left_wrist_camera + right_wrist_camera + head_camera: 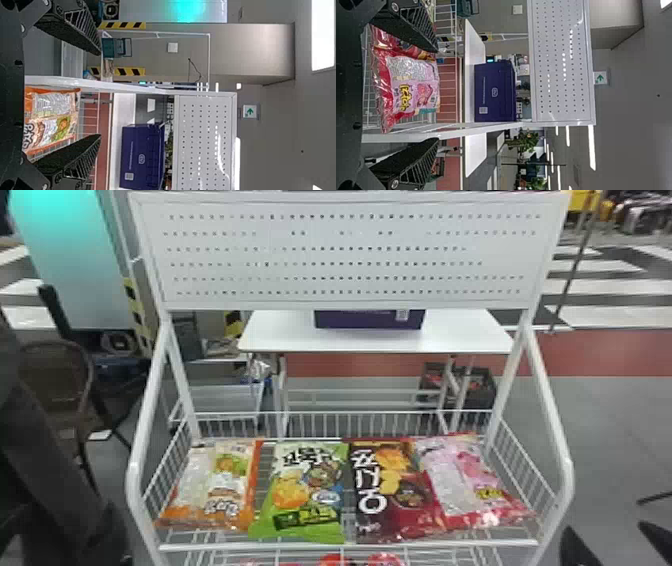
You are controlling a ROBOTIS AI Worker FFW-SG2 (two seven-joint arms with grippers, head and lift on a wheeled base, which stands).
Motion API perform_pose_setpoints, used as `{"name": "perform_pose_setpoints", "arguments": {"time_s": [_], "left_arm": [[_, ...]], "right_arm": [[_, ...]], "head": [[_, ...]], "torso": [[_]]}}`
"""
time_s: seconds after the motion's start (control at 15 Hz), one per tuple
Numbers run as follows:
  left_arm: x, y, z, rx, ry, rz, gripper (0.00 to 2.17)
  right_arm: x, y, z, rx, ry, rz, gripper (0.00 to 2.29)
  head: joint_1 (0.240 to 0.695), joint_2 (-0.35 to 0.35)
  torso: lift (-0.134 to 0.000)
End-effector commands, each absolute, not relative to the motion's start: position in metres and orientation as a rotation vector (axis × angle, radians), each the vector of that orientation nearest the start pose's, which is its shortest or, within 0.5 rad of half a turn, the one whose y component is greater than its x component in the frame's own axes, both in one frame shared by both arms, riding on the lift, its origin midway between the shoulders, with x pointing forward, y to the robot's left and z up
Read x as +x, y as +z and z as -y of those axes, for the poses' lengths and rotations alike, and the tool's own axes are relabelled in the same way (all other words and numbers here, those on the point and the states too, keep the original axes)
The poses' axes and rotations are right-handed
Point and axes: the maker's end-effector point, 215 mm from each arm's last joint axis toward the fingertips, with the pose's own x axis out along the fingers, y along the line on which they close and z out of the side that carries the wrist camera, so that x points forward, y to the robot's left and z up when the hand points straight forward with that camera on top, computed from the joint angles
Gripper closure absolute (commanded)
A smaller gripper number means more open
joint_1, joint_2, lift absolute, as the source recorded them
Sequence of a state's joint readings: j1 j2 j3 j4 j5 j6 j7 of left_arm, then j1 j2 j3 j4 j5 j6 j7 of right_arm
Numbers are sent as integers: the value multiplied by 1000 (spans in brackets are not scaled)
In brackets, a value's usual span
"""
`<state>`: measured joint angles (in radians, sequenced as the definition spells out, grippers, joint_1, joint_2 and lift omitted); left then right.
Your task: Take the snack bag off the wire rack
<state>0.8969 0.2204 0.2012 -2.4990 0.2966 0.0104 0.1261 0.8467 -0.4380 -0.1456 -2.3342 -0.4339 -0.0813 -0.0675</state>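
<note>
All views toward the rack [225, 547]

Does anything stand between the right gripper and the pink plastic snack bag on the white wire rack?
Yes, the white metal side rail at the right end of the rack. In the head view the right gripper sits outside it and the snack bag lies inside, so a straight leftward approach would probably meet the rail.
</note>
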Motion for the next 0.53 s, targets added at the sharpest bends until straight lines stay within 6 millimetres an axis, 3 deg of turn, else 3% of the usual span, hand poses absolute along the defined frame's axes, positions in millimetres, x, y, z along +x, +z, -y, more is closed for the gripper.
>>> {"name": "perform_pose_setpoints", "arguments": {"time_s": [0.0, 0.2, 0.33, 0.47], "left_arm": [[354, -232, -300, -5, 60, 32, 154], [353, -235, -296, -4, 55, 28, 161], [353, -236, -296, -3, 54, 25, 164], [353, -237, -296, 0, 54, 22, 164]], "right_arm": [[413, -295, 252, 30, 169, -54, 97], [476, -334, 213, 23, 202, -125, 97], [517, -354, 201, 22, 211, -153, 97], [543, -372, 192, 16, 219, -180, 97]], "head": [[499, 0], [499, 0], [499, 0], [499, 0]], "torso": [[0], [0], [0], [0]]}}
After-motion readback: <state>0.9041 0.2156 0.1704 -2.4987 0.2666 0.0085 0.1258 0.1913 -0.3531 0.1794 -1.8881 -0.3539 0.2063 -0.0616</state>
